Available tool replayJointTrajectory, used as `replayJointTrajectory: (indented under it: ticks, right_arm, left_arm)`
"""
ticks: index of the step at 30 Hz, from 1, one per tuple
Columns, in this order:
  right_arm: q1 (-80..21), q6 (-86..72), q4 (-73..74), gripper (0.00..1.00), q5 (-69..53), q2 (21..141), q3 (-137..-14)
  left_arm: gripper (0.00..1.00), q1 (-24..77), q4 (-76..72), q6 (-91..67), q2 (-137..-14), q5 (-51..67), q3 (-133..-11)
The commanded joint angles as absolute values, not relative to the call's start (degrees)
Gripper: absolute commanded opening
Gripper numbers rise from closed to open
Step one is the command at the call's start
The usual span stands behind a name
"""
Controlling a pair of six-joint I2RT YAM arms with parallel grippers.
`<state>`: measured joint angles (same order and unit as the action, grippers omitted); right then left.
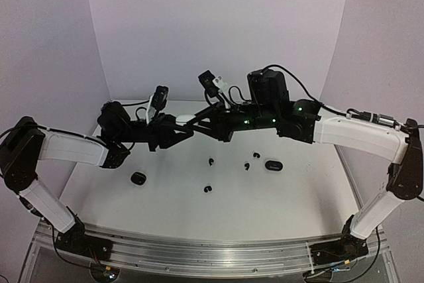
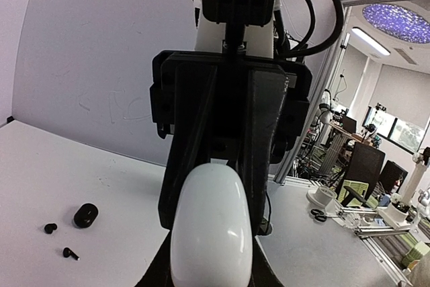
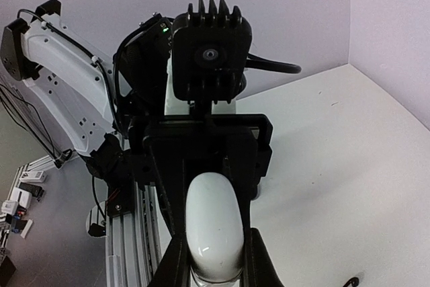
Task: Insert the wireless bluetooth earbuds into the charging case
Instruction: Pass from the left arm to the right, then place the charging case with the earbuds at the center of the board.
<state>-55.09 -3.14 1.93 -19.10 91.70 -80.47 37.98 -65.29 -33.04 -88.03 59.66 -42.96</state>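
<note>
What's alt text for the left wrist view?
Glossy white pebble-shaped plastic case, centre, gripped by the left gripper below and black right gripper opposite. On the white table, lower left: a black pebble-shaped case and two tiny black earbuds.

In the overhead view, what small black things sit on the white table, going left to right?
Left black case → four earbuds → right black case.

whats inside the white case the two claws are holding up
Its inside is hidden: only the smooth outer shell of the white case shows, pinched between the left claw and right claw. Loose black earbuds lie on the table.
</note>
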Motion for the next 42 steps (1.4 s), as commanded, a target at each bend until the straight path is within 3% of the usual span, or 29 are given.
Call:
replayJointTrajectory:
  ticks: [1,4,5,9,11,12,18,24,31,42]
  right_arm:
    - [-55.11,-2.82,0.55,0.0,-19.94,93.19,-83.01]
    - [-54.91,-2.94,0.53,0.0,-20.57,93.68,-83.53]
    - [-54.73,-3.11,0.54,0.0,-20.81,93.74,-83.5]
    - [-52.8,-4.56,0.56,0.0,-21.22,93.1,-82.79]
    - [-51.46,-5.29,0.53,0.0,-21.0,92.28,-82.43]
    - [-50.6,-5.73,0.53,0.0,-21.01,91.83,-82.26]
    - [-43.56,-8.13,0.69,0.0,-24.47,91.05,-81.71]
    - [-33.83,-9.15,3.37,0.0,-32.59,95.58,-81.02]
    - [-24.14,-1.5,17.77,0.0,-35.81,109.19,-87.16]
    - [-17.96,3.14,23.29,0.0,-42.34,130.79,-106.07]
  left_arm:
    - [0.0,38.58,-69.39,-34.43,-88.2,61.07,-45.83]
    - [0.02,38.58,-67.16,-33.63,-87.99,60.65,-45.81]
    - [0.1,38.56,-65.86,-33.05,-87.8,60.09,-45.5]
    - [0.72,38.33,-60.19,-28.99,-85.98,57.23,-43.32]
    - [0.92,38.27,-55.27,-26.07,-84.58,55.56,-42.68]
    - [0.98,38.25,-52.55,-24.31,-83.79,54.52,-42.43]
    - [0.99,37.52,-37.45,-16.71,-81.02,48.14,-41.18]
    - [1.0,37.44,-31.91,-12.11,-78.01,43.5,-38.22]
    - [0.99,37.44,-29.45,-8.93,-76.33,42.67,-36.84]
    - [0.99,37.44,-27.21,-6.8,-75.27,43.41,-36.65]
